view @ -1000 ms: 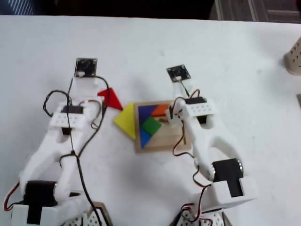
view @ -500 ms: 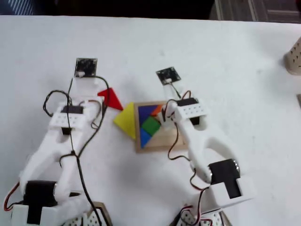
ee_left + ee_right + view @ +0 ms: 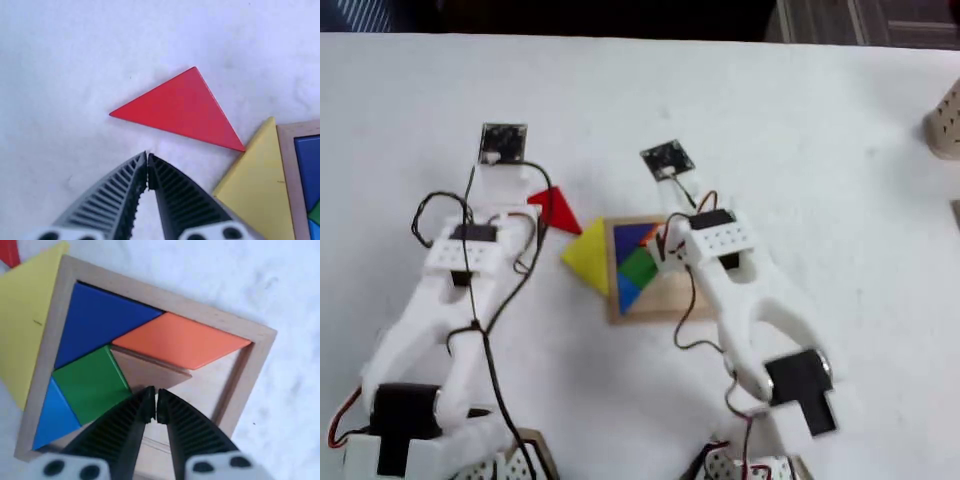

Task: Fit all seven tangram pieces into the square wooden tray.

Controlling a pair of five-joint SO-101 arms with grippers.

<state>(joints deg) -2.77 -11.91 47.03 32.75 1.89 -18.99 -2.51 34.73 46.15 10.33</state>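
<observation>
**Q:** Item one, the tray?

**A:** Square wooden tray [image 3: 150, 296], flat on the white tabletop [image 3: 800, 120]. My right arm lies over part of it.

**Q:** Contents?

**A:** Five pieces.
- Dark blue triangle [image 3: 97, 322], in a corner.
- Orange parallelogram [image 3: 182, 342], along the rim next to it.
- Green square [image 3: 92, 385], touching the dark blue triangle.
- Light blue triangle [image 3: 52, 417], in the neighbouring corner, against the green square.
- Plain wood-coloured triangle [image 3: 147, 372], mid-tray, touching the orange and green pieces.

Part of the tray floor is bare.

**Q:** Pieces outside?

**A:** Two, both flat on the tabletop.
- Yellow triangle [image 3: 260, 185], against the tray's outer rim on the blue pieces' side.
- Red triangle [image 3: 182, 110], just beside the yellow one. One corner comes right up to it, but I cannot tell whether they touch.

**Q:** Your left gripper?

**A:** Left gripper [image 3: 148, 165]: jaws closed tip to tip, nothing held. The tips sit near the red triangle's long edge, apart from it.

**Q:** And the right?

**A:** Right gripper [image 3: 154, 402]: jaws closed, nothing held. It is above the tray, with the tips over the spot where the wood-coloured triangle meets the green square. I cannot tell whether it touches them.
</observation>
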